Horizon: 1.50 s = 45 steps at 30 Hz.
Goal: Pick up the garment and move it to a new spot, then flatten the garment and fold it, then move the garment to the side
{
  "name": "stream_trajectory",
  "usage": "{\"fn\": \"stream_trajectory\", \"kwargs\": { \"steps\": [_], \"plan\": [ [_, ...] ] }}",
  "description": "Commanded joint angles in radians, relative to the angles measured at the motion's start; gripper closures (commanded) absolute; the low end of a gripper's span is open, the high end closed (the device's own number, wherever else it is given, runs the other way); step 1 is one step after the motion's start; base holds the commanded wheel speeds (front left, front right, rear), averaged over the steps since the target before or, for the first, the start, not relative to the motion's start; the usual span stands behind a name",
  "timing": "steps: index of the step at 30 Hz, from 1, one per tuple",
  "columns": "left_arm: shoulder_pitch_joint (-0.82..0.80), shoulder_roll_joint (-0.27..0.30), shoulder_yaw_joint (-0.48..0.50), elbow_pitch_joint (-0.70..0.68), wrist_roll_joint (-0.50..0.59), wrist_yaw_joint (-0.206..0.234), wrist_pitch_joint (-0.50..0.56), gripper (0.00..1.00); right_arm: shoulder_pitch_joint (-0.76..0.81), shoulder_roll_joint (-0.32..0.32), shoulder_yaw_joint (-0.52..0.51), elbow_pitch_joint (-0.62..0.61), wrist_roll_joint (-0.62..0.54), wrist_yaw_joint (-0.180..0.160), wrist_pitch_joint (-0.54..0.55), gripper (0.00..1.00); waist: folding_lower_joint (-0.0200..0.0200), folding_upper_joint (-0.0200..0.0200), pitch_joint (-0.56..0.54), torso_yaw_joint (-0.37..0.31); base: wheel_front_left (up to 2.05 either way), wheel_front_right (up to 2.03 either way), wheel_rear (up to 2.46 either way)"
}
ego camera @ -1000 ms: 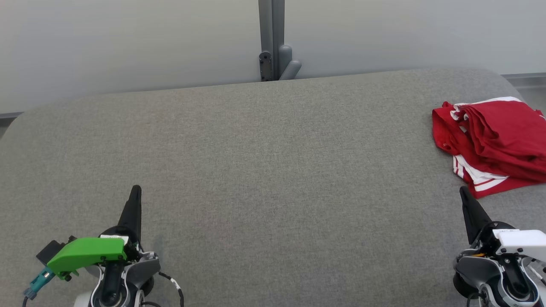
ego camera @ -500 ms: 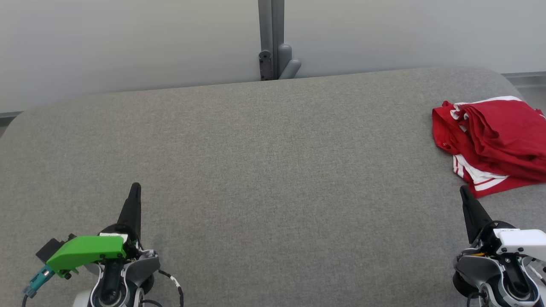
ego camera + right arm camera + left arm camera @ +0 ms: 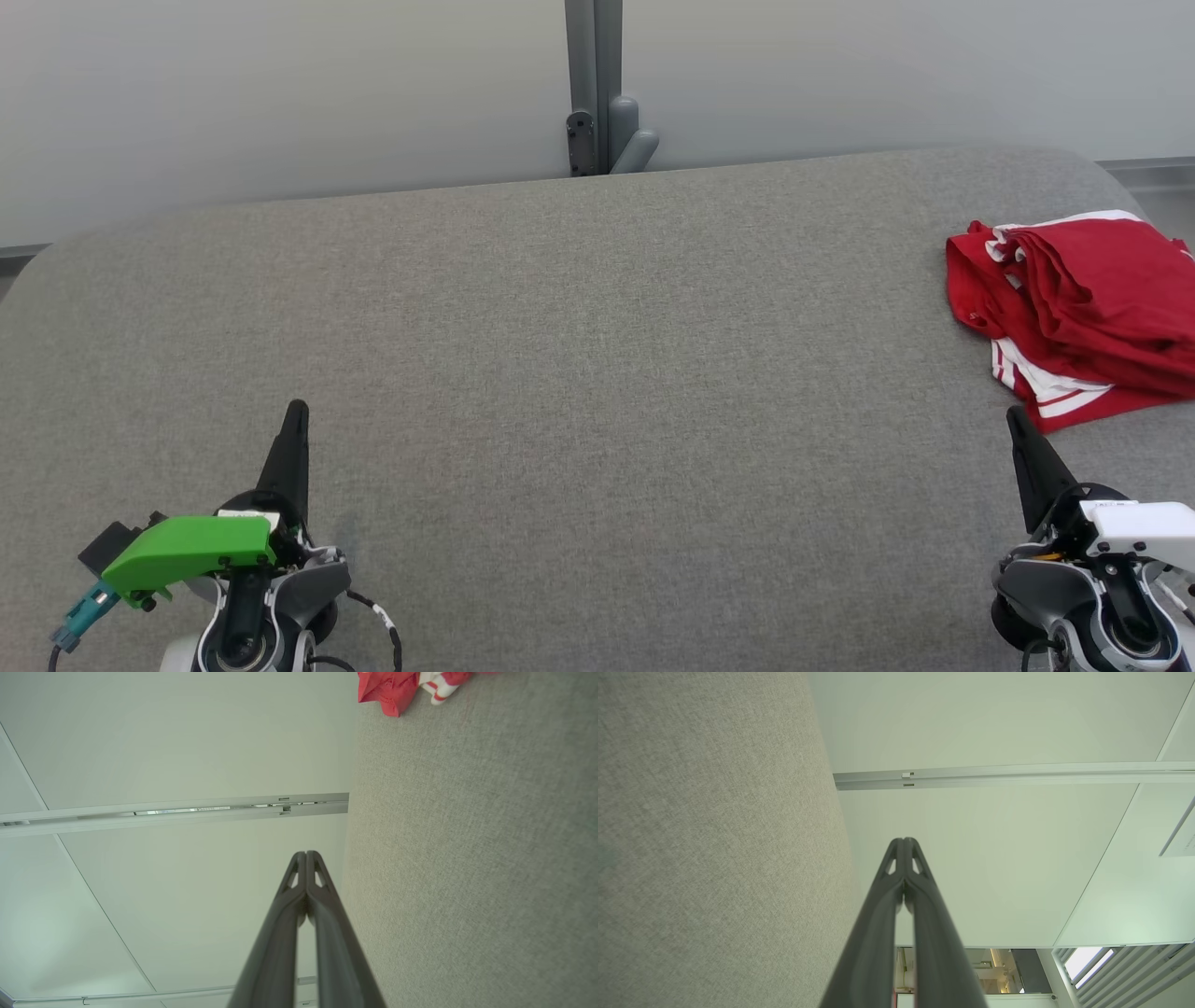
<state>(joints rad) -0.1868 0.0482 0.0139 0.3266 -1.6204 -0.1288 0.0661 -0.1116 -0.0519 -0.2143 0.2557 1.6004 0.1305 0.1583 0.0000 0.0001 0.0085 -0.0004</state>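
Two hands, the left hand [image 3: 297,407] and the right hand [image 3: 1012,415], are sitting low at the near side of the grey fabric-covered table [image 3: 597,373], their long dark fingers pointing away from the robot. The left hand is carrying a bright green plastic cover [image 3: 191,553] on its wrist, and its own wrist view is showing the two fingers pressed together at the tips with nothing between them. The right hand is sitting under a white plastic housing [image 3: 1139,523], and its wrist view is likewise showing the fingers closed tip to tip and gripping nothing. The red fabric garment with white stripes [image 3: 1083,299] is lying in a loose, roughly folded heap by the table's right edge, just beside the right hand's fingertips, with a sliver of table showing between them; its far side is running out of the head view. Behind the table a grey metal post [image 3: 595,75] is standing between pale wall panels [image 3: 280,93]. Against one second ago almost nothing is differing: the left hand is sitting a trace higher in the head view, matching its place of half a second ago, while the right hand and the garment are lying where they were.
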Motion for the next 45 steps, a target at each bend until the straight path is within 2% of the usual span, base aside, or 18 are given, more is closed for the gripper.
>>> {"fn": "stream_trajectory", "kwargs": {
  "steps": [1,45],
  "plan": [
    [-0.013,0.004,0.003,0.001,-0.005,-0.005,0.003,1.0,-0.01,0.0,-0.003,0.002,0.003,0.0,0.004,1.0,0.0,-0.0001,0.0,0.0,0.0,0.0,0.0],
    [-0.012,0.004,0.003,0.001,-0.005,-0.005,0.003,1.0,-0.01,0.001,-0.005,0.002,0.001,0.0,0.007,1.0,0.0,-0.0001,0.0,0.0,0.0,0.0,0.0]
  ]
}}
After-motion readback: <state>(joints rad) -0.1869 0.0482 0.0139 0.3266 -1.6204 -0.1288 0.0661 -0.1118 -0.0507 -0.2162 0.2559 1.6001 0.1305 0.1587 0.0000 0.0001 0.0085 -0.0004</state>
